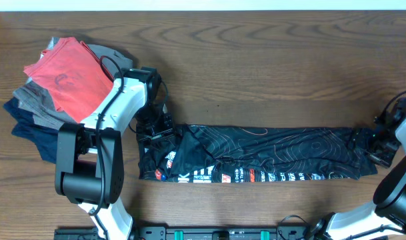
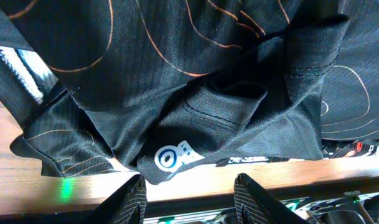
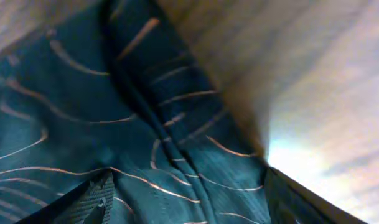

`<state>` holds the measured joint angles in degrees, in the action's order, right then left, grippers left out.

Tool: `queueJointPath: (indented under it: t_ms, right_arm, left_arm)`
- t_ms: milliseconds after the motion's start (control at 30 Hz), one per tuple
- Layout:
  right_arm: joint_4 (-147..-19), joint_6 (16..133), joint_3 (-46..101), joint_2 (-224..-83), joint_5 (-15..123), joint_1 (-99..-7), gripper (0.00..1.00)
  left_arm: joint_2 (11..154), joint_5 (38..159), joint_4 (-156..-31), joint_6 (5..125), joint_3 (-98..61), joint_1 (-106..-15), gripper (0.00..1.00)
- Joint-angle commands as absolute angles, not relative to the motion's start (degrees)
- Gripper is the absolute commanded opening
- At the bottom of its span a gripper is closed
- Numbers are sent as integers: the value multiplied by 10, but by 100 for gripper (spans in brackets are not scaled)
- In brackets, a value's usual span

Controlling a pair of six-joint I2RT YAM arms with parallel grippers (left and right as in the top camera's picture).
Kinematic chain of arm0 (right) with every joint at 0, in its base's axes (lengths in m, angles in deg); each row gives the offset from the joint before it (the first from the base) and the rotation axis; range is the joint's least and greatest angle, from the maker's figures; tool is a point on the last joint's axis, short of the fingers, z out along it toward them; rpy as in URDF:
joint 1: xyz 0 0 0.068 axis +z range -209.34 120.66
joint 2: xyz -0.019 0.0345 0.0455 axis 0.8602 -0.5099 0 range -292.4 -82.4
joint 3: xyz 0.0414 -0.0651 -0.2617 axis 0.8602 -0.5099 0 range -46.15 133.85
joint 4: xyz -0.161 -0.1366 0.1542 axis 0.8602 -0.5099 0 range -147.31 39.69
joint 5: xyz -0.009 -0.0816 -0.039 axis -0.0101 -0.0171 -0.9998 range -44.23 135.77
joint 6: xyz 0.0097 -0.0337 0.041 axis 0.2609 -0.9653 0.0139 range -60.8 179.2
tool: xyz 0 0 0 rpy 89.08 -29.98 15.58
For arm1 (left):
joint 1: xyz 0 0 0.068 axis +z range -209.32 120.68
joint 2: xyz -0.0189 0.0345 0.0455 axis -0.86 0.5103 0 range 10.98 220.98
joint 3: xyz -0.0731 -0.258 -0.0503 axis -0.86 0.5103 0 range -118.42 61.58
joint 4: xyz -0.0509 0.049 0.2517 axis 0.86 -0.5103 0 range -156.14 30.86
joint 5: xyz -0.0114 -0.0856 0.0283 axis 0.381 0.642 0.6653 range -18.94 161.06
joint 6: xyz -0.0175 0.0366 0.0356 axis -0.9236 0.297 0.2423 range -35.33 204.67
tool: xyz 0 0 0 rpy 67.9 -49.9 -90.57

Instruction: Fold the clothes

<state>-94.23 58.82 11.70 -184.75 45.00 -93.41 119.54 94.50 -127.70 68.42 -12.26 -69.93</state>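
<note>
The black jersey (image 1: 256, 155) with orange contour lines and white lettering lies as a long folded strip across the table's middle. My left gripper (image 1: 153, 127) is at its left end; in the left wrist view its fingers (image 2: 188, 199) are open with the bunched jersey edge (image 2: 195, 106) just beyond them, nothing held. My right gripper (image 1: 381, 143) is at the strip's right end; in the right wrist view its fingers (image 3: 189, 199) are spread open over the jersey fabric (image 3: 133, 137).
A pile of folded clothes sits at the back left: a red shirt (image 1: 69, 73) on top of grey (image 1: 36, 100) and navy (image 1: 29, 130) garments. The table's front edge (image 1: 223, 227) lies just below the jersey.
</note>
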Motion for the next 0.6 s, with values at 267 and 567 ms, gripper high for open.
queueJointPath:
  t_ms: [267,567]
  right_arm:
    - [-907,553,74,-1847,501,-937,56]
    - [-903,578,78,-1847,488,-937,1]
  left_arm:
    - [1194,946,-1276,692,-120,-698,48]
    - [1194,946,-1276,692,-121,-698,46]
